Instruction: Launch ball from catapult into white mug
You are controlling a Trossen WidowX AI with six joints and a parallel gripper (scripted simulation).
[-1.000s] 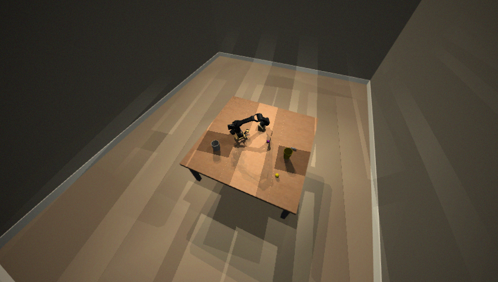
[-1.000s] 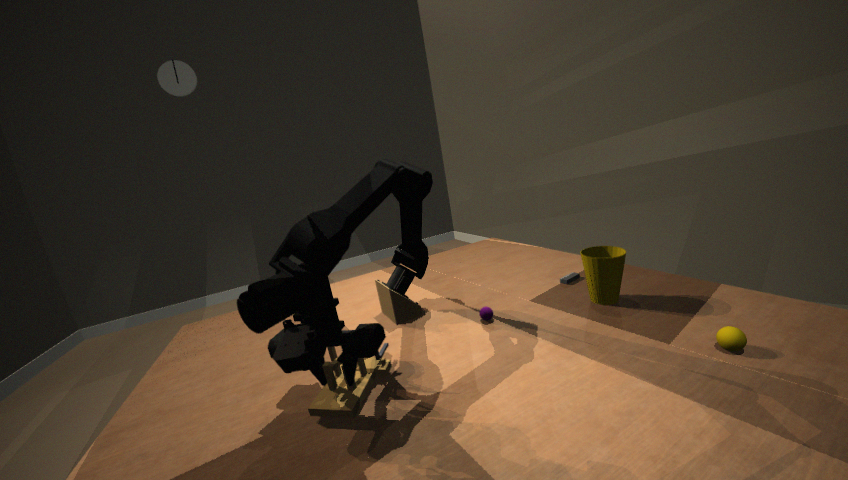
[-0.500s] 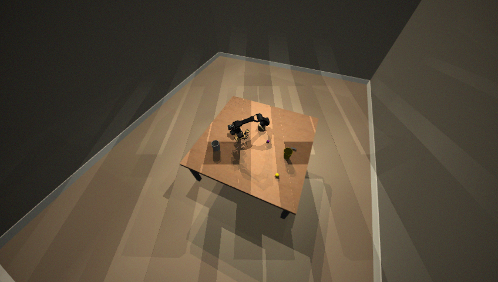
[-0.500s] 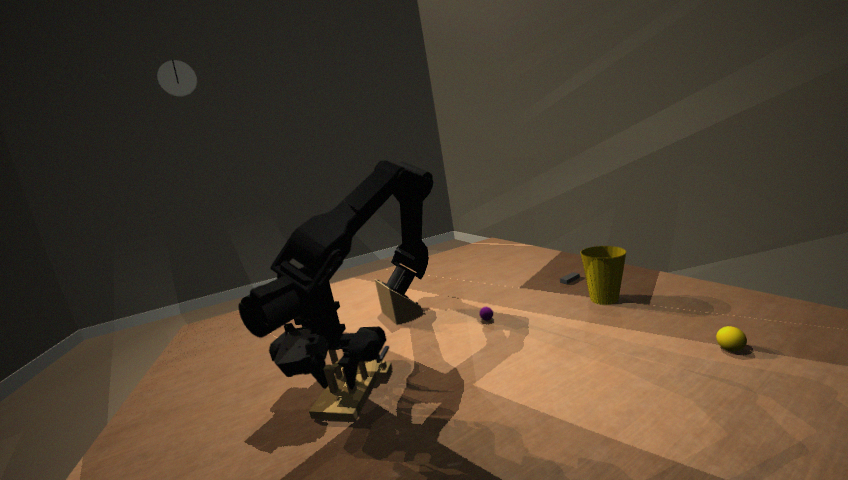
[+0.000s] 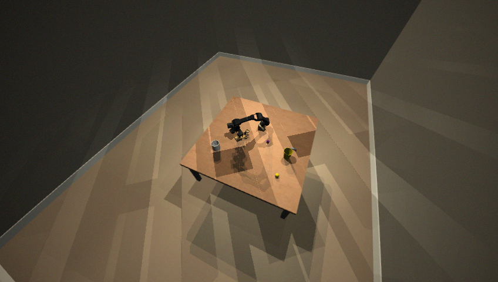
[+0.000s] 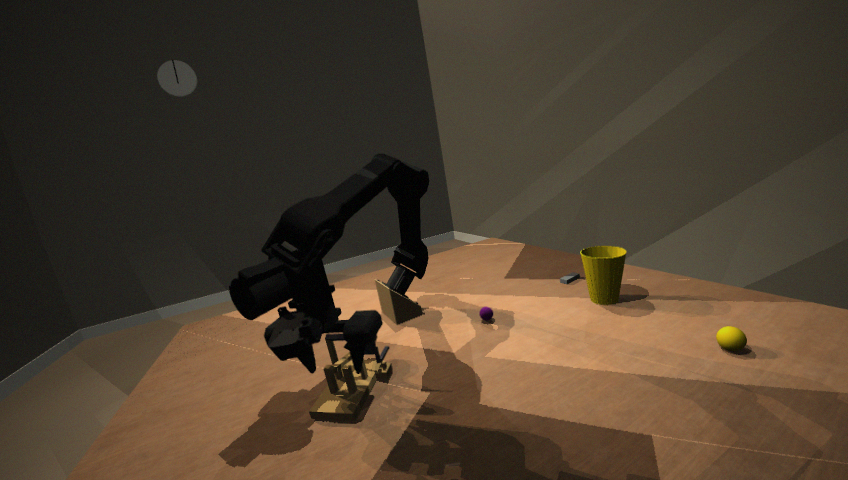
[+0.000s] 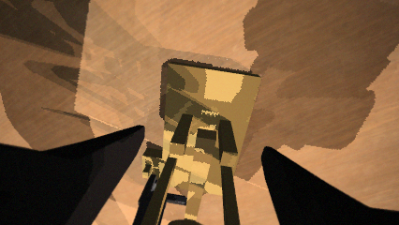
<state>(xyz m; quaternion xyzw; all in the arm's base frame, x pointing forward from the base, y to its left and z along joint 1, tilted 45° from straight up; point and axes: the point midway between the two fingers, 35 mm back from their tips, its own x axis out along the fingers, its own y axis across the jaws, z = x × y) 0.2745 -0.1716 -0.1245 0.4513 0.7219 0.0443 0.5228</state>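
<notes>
The wooden catapult (image 5: pixel 241 138) (image 6: pixel 339 408) (image 7: pixel 225 89) stands on the table below the arm, with its upright posts between my fingers. My gripper (image 6: pixel 335 371) (image 7: pixel 203 142) is open, with a gap between each finger and the posts. The white mug (image 5: pixel 215 147), greyish in this light, stands at the left of the table in the top view and is out of the other views. A small purple ball (image 5: pixel 268 141) (image 6: pixel 486 313) and a larger yellow ball (image 5: pixel 276 175) (image 6: pixel 731 338) lie on the table. I see no ball in the catapult; its far end is partly hidden.
A yellow cup (image 5: pixel 287 153) (image 6: pixel 603 278) stands upright between the two balls and farther back in the exterior view. A small grey block (image 5: pixel 293 148) (image 6: pixel 569 278) lies beside it. The arm's wedge-shaped base (image 6: pixel 393 304) stands behind the catapult. Hard shadows cross the table (image 5: pixel 244 106).
</notes>
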